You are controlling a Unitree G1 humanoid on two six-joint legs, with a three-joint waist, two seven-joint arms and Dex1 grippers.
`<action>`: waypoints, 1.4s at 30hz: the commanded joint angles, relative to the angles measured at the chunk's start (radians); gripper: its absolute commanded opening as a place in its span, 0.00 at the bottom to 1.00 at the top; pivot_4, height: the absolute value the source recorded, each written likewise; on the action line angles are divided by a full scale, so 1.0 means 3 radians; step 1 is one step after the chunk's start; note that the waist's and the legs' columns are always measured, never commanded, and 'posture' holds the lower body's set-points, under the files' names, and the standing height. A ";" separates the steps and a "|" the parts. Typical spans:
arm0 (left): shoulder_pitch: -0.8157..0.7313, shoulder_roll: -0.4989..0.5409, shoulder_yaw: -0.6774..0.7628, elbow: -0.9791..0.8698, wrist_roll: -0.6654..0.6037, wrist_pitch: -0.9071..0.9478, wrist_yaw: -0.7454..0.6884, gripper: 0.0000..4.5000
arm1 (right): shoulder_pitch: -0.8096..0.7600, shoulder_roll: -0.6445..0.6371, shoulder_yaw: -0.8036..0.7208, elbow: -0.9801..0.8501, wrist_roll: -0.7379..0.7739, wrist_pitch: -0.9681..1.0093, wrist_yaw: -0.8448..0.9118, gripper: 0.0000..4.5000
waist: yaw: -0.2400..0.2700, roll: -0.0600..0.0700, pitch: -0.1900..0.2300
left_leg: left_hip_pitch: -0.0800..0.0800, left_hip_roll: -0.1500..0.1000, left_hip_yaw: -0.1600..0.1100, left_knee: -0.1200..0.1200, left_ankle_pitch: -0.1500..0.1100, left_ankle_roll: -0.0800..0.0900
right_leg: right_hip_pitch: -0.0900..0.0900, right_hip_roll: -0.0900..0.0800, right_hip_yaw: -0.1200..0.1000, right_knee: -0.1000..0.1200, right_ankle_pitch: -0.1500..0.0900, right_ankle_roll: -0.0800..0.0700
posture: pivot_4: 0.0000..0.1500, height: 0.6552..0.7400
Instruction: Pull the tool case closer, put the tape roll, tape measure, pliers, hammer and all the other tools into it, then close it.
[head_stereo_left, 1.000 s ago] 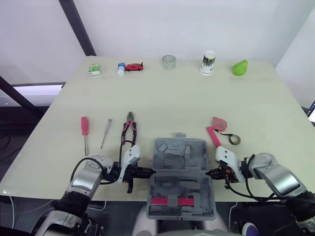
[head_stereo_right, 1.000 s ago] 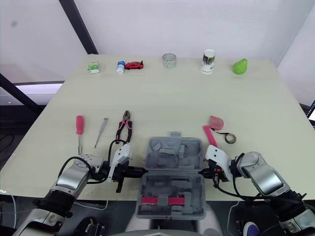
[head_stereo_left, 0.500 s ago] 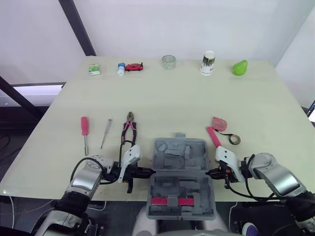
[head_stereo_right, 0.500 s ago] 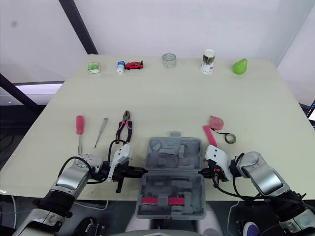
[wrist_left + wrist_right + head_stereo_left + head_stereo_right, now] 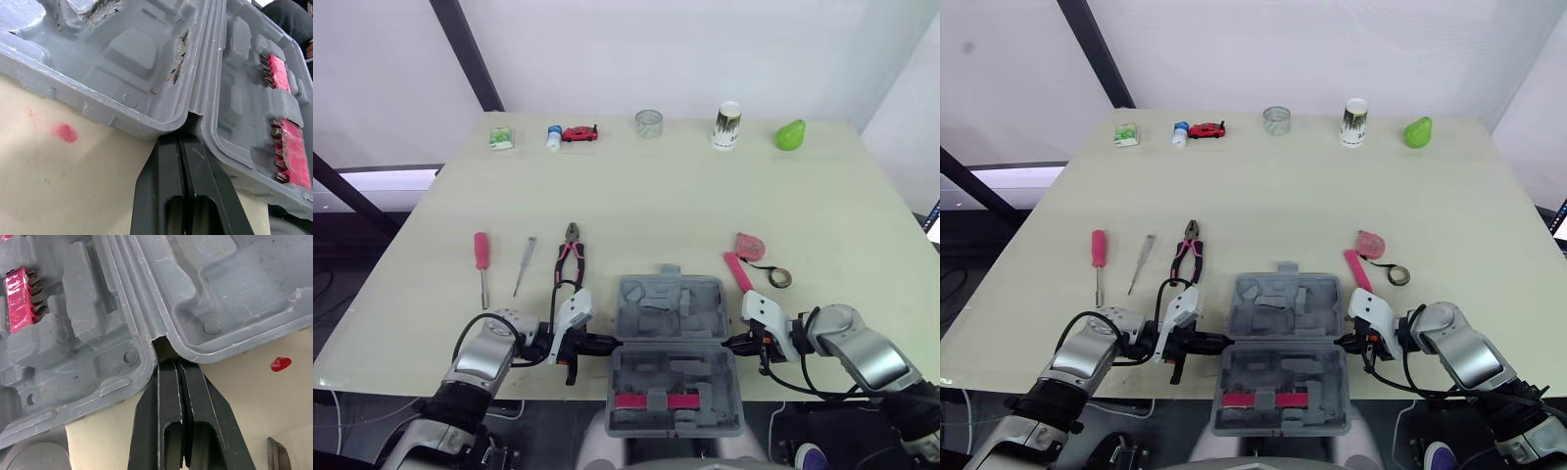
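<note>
The grey tool case (image 5: 671,308) lies wide open at the near edge of the bench (image 5: 636,211). One half is flat on the bench. The other half, holding two red bit strips (image 5: 651,400), juts partly past the near edge.

The left end effector (image 5: 607,342) has its two black fingers pressed together, tips tucked into the hinge notch on the case's left side. The left wrist view shows it up close, fingers (image 5: 161,196) shut flat against each other with nothing between them. The right end effector (image 5: 729,343) mirrors it at the right end of the hinge, fingers (image 5: 203,416) also closed tight and touching the case wall.

Left of the case lie the pink-handled pliers (image 5: 570,257). Further left are a slim grey screwdriver (image 5: 524,264) and a pink-handled screwdriver (image 5: 481,257), all apart from one another. To the right is a pink-handled tool (image 5: 737,271), though what kind it is I cannot tell. Just beyond it sits the pink tape measure (image 5: 750,246), with the tape roll (image 5: 780,278) beside them.

Along the far edge stand a green box (image 5: 501,138), a small bottle (image 5: 553,138), a red toy car (image 5: 579,133), a clear jar (image 5: 649,123), a can (image 5: 727,125) and a green pear (image 5: 791,135).
</note>
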 commanded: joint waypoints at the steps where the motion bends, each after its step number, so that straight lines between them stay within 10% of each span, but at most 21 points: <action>1: 0.0016 0.0040 -0.0027 -0.0027 0.0014 -0.0030 -0.0005 0.01 | 0.0067 -0.0006 -0.0050 -0.0009 -0.0006 -0.0035 -0.0085 0.00 | 0.0000 0.0000 0.0000 | 0.0000 0.0000 0.0000 0.0000 0.0000 0.0000 | 0.0000 0.0000 0.0000 0.0000 0.0000 0.0000 | 1.00 1.00; 12: 0.0072 0.0208 0.0161 0.0072 -0.0042 -0.0107 0.0027 0.01 | 0.0536 -0.0154 -0.0539 -0.0193 0.0240 -0.0249 -0.0176 0.00 | 0.0014 0.0000 0.0000 | -0.0001 0.0000 0.0000 0.0000 0.0000 0.0000 | 0.0001 -0.0001 0.0000 -0.0001 0.0000 0.0000 | 1.00 1.00; 37: 0.1418 0.0248 0.2544 0.0212 -0.0868 -0.0946 0.0778 0.01 | 0.1996 0.0467 -0.3035 0.0590 0.1110 -0.2290 -0.0507 0.00 | 0.0003 -0.0001 0.0000 | 0.0007 0.0002 0.0008 -0.0004 0.0000 0.0000 | 0.0002 -0.0006 0.0002 -0.0002 -0.0001 -0.0001 | 1.00 1.00; 42: 0.1592 0.0291 0.2746 0.0417 -0.0994 -0.1023 0.0594 0.34 | 0.2162 0.0414 -0.3154 0.0760 0.1154 -0.2389 -0.0357 0.17 | 0.0004 -0.0003 -0.0001 | 0.0008 0.0002 0.0009 -0.0006 0.0000 0.0000 | 0.0002 -0.0007 0.0003 -0.0003 -0.0002 -0.0002 | 1.00 1.00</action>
